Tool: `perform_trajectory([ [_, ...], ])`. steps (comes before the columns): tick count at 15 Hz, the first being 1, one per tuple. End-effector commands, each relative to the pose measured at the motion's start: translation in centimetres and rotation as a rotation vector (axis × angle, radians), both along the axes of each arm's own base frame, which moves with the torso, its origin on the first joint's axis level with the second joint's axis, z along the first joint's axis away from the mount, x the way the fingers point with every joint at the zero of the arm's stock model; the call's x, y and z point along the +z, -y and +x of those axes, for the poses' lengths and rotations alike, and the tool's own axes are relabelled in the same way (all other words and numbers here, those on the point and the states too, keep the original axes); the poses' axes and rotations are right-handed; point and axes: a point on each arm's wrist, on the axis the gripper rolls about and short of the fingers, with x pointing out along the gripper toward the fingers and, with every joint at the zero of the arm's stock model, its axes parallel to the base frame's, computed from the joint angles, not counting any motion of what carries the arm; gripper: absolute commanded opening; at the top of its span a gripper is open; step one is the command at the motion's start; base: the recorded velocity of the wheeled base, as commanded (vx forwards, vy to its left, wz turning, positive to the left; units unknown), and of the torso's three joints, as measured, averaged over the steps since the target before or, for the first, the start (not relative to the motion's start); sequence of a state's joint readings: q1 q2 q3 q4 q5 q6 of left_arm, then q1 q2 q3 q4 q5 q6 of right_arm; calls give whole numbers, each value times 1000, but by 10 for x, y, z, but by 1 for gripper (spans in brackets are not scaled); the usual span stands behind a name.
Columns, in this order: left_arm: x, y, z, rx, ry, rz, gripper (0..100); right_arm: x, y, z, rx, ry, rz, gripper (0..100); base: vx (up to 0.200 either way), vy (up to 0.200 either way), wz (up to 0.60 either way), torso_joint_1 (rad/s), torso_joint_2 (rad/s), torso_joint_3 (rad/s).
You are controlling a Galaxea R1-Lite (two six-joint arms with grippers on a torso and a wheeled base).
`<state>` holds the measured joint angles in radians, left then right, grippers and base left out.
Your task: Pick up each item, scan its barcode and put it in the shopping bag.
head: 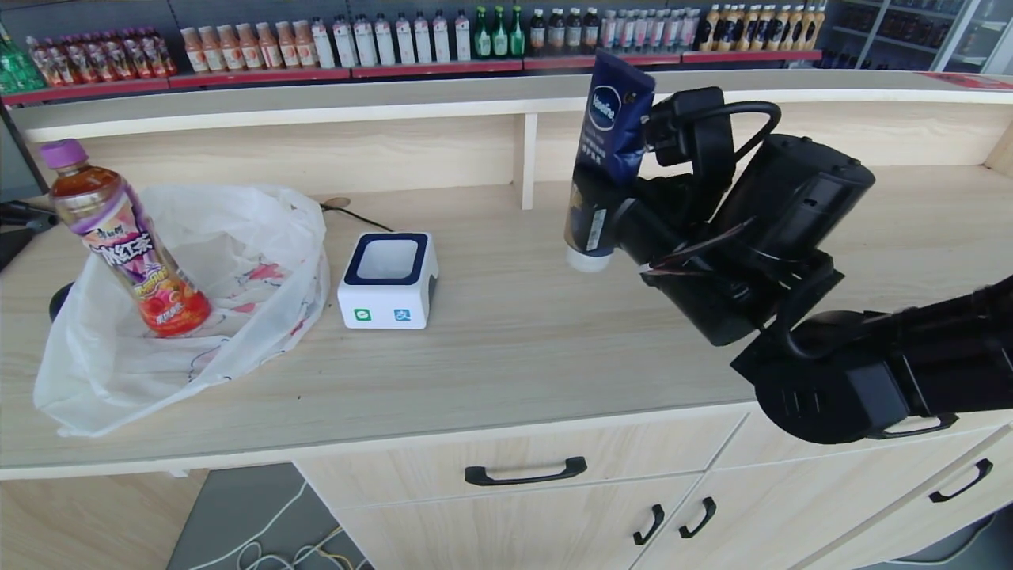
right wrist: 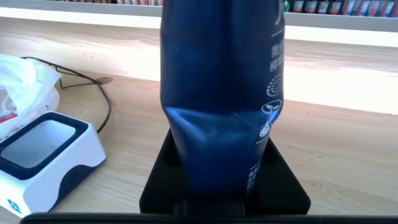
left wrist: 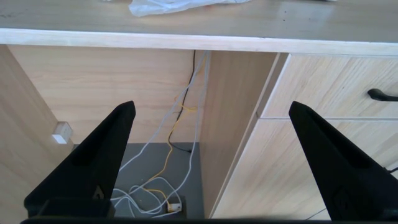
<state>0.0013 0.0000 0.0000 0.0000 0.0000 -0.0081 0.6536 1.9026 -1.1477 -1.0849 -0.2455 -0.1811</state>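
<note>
My right gripper (head: 631,215) is shut on a dark blue lotion tube (head: 606,150), held upright with its white cap down just above the counter, to the right of the white barcode scanner (head: 388,279). In the right wrist view the tube (right wrist: 221,93) stands between the jaws, with the scanner (right wrist: 43,155) farther off. A tea bottle with a purple cap (head: 127,237) stands tilted inside the white shopping bag (head: 269,229) at the counter's left. My left gripper (left wrist: 211,107) is open with nothing in it, in front of the counter edge, facing the cabinet front.
A raised wooden ledge (head: 506,103) runs along the back of the counter, with shelves of drink bottles (head: 443,36) behind it. A thin cable (head: 360,215) leads from behind the scanner. Drawers with black handles (head: 525,473) sit below the counter; loose cables (left wrist: 161,186) lie on the floor.
</note>
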Motion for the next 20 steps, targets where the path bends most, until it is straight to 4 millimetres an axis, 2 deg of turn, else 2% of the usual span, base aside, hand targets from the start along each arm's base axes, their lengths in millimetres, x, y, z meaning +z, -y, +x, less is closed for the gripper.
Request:
perform_trajectory([
  [1, 0, 0, 0, 2, 0, 0, 100, 6, 13, -39, 37, 10, 3, 0, 0, 0, 0, 0, 0, 0],
  [6, 0, 0, 0, 2, 0, -1, 100, -4, 15, -71, 80, 106, 32, 0, 0, 0, 0, 0, 0, 0],
  [10, 0, 0, 0, 0, 0, 0, 100, -29, 16, -91, 106, 111, -16, 0, 0, 0, 0, 0, 0, 0],
  [14, 0, 0, 0, 0, 0, 0, 100, -45, 18, -107, 111, 136, -111, 0, 0, 0, 0, 0, 0, 0],
  [20, 0, 0, 0, 0, 0, -1, 100, -62, 24, -118, 107, 123, -222, 0, 0, 0, 0, 0, 0, 0],
])
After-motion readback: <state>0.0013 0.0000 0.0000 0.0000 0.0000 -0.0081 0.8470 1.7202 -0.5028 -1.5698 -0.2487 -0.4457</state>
